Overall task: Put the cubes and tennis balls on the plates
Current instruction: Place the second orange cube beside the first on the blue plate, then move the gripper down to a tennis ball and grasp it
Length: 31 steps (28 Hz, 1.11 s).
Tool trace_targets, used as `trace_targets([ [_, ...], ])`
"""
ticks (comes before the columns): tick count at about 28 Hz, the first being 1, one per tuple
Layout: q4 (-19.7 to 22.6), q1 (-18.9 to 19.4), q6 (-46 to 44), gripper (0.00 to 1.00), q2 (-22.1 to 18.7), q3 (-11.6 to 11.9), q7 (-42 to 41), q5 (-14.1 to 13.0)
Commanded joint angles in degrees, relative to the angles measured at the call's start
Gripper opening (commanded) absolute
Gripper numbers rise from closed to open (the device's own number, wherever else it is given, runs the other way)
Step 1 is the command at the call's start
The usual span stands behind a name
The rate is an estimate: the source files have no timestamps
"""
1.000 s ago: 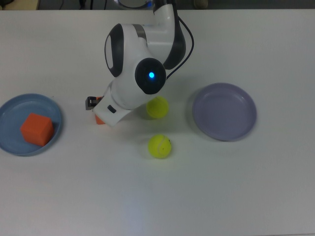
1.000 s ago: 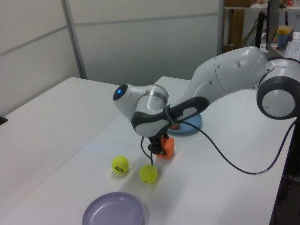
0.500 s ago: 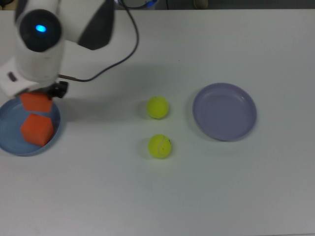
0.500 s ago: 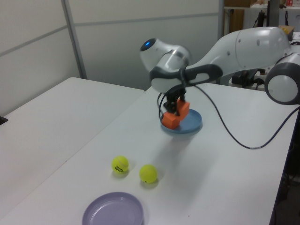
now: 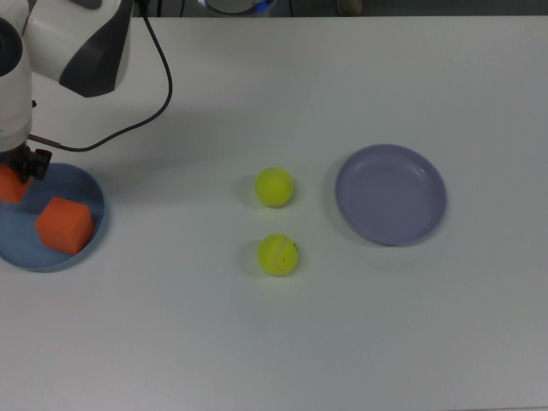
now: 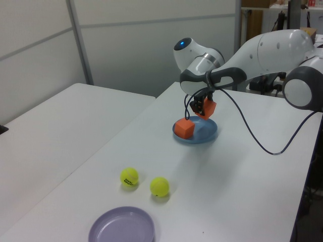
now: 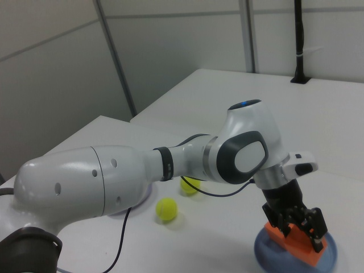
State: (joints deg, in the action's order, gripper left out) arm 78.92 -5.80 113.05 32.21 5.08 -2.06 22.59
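Note:
My gripper (image 6: 202, 106) is shut on one orange cube (image 6: 208, 108) and holds it tilted in the air over the light blue plate (image 6: 206, 136). In the top view this cube (image 5: 8, 187) shows at the left edge, over the plate's rim (image 5: 92, 224). The other cube (image 5: 64, 224) rests on the blue plate. Two tennis balls (image 5: 275, 187) (image 5: 278, 254) lie on the table mid-scene, apart from each other. The lavender plate (image 5: 390, 194) sits to the top view's right with nothing on it. In the right view the gripper (image 7: 297, 226) stands over the orange cubes (image 7: 304, 252).
The arm's white links (image 5: 73, 43) and a black cable (image 5: 158, 94) hang over the top view's upper left corner. A pale wall with a grey post (image 6: 81, 45) stands behind the table in the left view.
The gripper has carried the held cube further to the top view's left, from between the balls and the blue plate to the plate's left rim. The balls and the lavender plate have not moved.

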Motion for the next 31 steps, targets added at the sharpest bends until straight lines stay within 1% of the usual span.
trace_targets([
  [1, 0.71, 0.7, 0.85, 1.0, -1.79, 0.19, -0.67, -2.37],
  [6, 0.36, 1.4, 0.85, 1.0, -2.67, -0.07, -0.76, -4.57],
  [8, 0.27, 2.63, 0.94, 1.0, -3.73, -1.56, -0.58, -5.45],
  [11, 0.18, 3.34, 0.94, 1.0, -4.69, -4.63, 0.03, -7.38],
  [12, 0.27, 4.03, 0.94, 1.0, -5.57, -7.08, 0.64, -8.78],
  [13, 0.27, 4.48, 0.94, 1.0, -5.84, -8.23, 1.17, -9.14],
  [16, 0.36, 5.97, 0.85, 1.0, -5.93, -11.58, 3.1, -9.41],
  [17, 0.44, 7.19, 0.94, 1.0, -5.75, -13.24, 4.76, -9.15],
  [19, 0.53, 8.34, 1.29, 1.0, -5.4, -14.48, 5.57, -8.97],
  [21, 0.62, 9.75, 1.81, 1.0, -5.22, -15.19, 5.75, -8.97],
  [22, 0.79, 11.67, 2.95, 1.0, -4.88, -15.28, 5.75, -8.88],
  [26, 0.97, 15.02, 5.76, 1.0, -3.38, -15.19, 6.01, -8.45],
  [27, 1.15, 15.98, 7.69, 1.0, -2.07, -15.19, 6.1, -7.57],
  [31, 2.03, 17.75, 12.44, 1.0, 0.39, -15.19, 6.19, -5.2],
])
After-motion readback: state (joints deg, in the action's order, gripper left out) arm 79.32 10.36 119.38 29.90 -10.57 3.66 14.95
